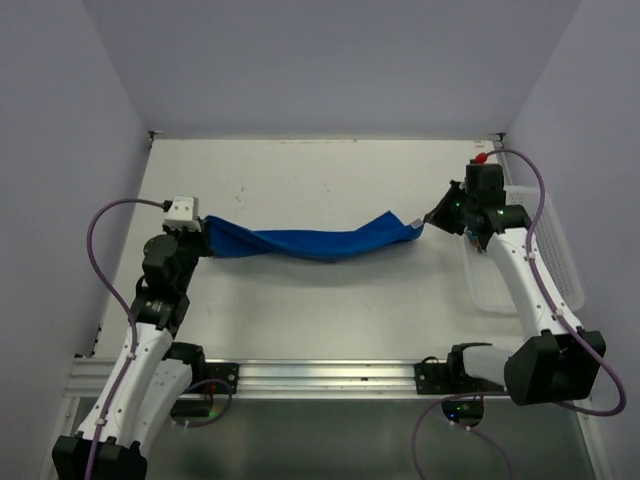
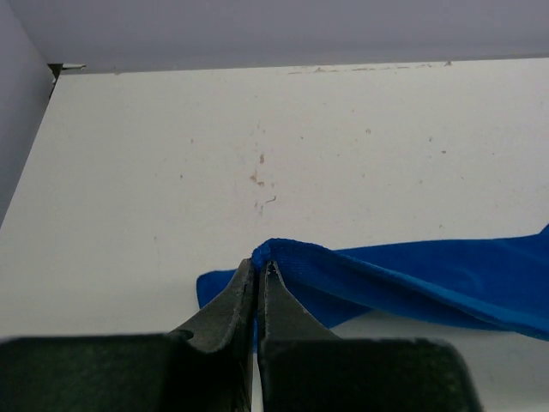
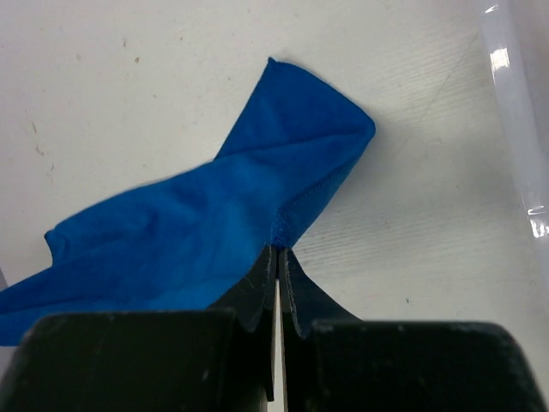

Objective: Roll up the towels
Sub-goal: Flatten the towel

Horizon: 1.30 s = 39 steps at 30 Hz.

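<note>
The left jaws were pinched tight on one end of the blue towel (image 1: 320, 243), the right jaws on the other; it stretched between them, sagging over the white surface (image 1: 300, 180).

A bright blue towel (image 1: 330, 243) is stretched from left to right above the white desk (image 1: 300, 180) as a narrow, bunched band that sags in the middle. The left fingers (image 1: 207, 238) pinch its left end and the right fingers (image 1: 430, 221) pinch its right end, where a small corner pokes out. A white plastic basket (image 1: 497, 296) sits at the desk's right edge, partly under the right arm (image 1: 525, 275). An aluminium rail (image 1: 320, 375) runs along the near edge.
</note>
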Each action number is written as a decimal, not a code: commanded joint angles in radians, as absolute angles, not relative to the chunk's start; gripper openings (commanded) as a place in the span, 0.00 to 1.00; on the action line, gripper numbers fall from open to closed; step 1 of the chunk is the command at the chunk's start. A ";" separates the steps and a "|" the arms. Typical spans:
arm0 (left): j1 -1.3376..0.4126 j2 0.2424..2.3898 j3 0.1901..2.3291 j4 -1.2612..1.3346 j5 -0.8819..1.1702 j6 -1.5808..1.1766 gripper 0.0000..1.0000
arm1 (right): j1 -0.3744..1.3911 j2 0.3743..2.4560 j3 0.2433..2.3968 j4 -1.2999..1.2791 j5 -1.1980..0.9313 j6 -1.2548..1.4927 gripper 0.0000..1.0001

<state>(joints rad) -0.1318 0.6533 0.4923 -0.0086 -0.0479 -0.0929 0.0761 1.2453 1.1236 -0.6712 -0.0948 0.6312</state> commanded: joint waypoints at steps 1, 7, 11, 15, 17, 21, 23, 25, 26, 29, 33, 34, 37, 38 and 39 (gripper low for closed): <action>-0.124 0.634 0.499 0.044 -0.018 -0.080 0.00 | 0.072 1.193 1.132 -0.637 -0.098 0.632 0.00; -0.126 0.621 0.547 0.034 0.014 -0.078 0.00 | 0.072 1.151 1.230 -0.724 -0.058 0.606 0.00; -0.124 0.600 0.620 0.002 -0.035 -0.112 0.00 | 0.072 1.121 1.353 -0.814 -0.038 0.595 0.00; -0.124 0.571 0.704 -0.087 -0.121 -0.130 0.00 | 0.072 1.092 1.437 -0.883 -0.037 0.597 0.00; -0.124 0.554 0.753 -0.142 -0.155 -0.162 0.00 | 0.072 1.065 1.465 -0.922 -0.032 0.598 0.00; -0.124 0.508 0.802 -0.230 -0.208 -0.209 0.00 | 0.072 1.000 1.502 -0.997 -0.002 0.600 0.00; -0.124 0.471 0.818 -0.270 -0.210 -0.218 0.00 | 0.072 0.973 1.517 -1.038 -0.002 0.603 0.00; -0.124 0.459 0.856 -0.330 -0.236 -0.235 0.00 | 0.072 0.937 1.529 -1.064 0.018 0.607 0.00; -0.126 0.448 0.870 -0.348 -0.247 -0.238 0.00 | 0.072 0.925 1.537 -1.090 0.024 0.607 0.00; -0.126 0.413 0.893 -0.388 -0.261 -0.241 0.00 | 0.072 0.887 1.549 -1.129 0.025 0.618 0.00; -0.126 0.396 0.905 -0.423 -0.238 -0.271 0.00 | 0.072 0.879 1.563 -1.164 0.017 0.624 0.00; -0.126 0.396 0.897 -0.420 -0.236 -0.278 0.00 | 0.072 0.894 1.565 -1.167 0.018 0.624 0.00; -0.126 0.416 0.877 -0.390 -0.235 -0.288 0.00 | 0.072 0.931 1.563 -1.154 0.026 0.624 0.00; -0.126 0.438 0.859 -0.381 -0.238 -0.293 0.00 | 0.072 0.961 1.556 -1.132 0.025 0.624 0.00; -0.126 0.452 0.850 -0.367 -0.250 -0.296 0.00 | 0.072 0.983 1.551 -1.123 0.023 0.624 0.00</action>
<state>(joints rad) -0.1314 0.4110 0.8688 -0.3874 -0.2073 -0.2703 0.0765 0.9073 1.5433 -1.1347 0.0071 0.6289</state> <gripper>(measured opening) 0.018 0.010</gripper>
